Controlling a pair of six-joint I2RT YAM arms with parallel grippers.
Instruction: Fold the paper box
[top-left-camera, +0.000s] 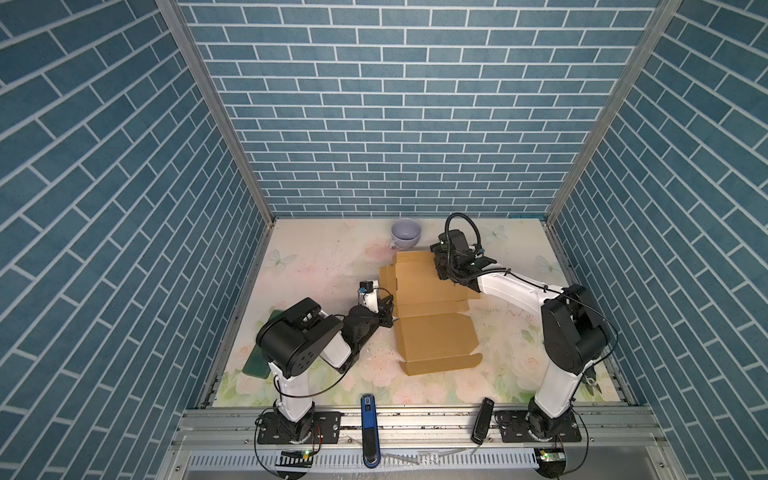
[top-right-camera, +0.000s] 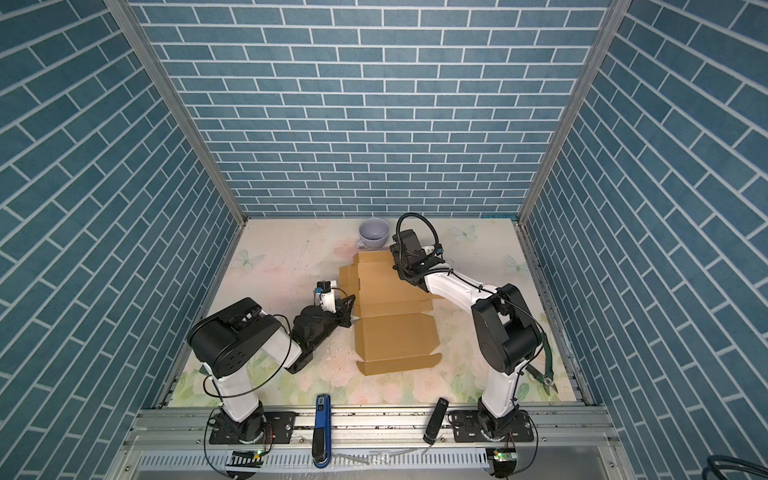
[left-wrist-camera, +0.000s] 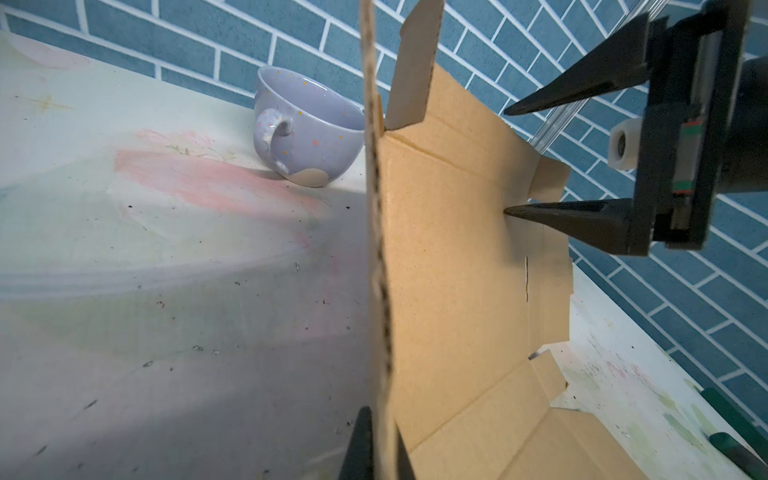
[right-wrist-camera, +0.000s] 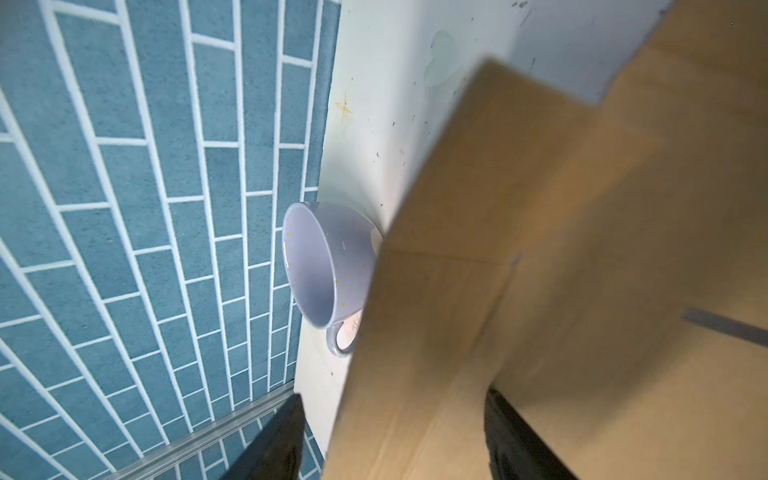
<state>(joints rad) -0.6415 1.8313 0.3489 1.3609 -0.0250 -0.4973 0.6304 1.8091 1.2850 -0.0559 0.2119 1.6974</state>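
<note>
Pinching the raised left side flap of the paper box (top-left-camera: 432, 299) by its cut edge, my left gripper (left-wrist-camera: 380, 440) has its jaws closed tight on the cardboard. In the left wrist view the corrugated edge runs between the two fingers. My right gripper (left-wrist-camera: 507, 162) stands wide open astride the far edge flap, one fingertip touching the inner face and nothing clamped. The paper box lies mid-table (top-left-camera: 316, 266), base panel tilted up off the table, lid panel and front tab stretched towards the front rail.

- **Far edge:** just beside the lilac mug (top-left-camera: 406, 235), which sits near the back wall.
- **Left of the box:** bare table as far as the dark green board (top-left-camera: 259, 353) under my left arm.
- **Right of the box:** bare table out to the side frame, with the cutters (top-right-camera: 544, 376) well apart at the near corner.
</note>
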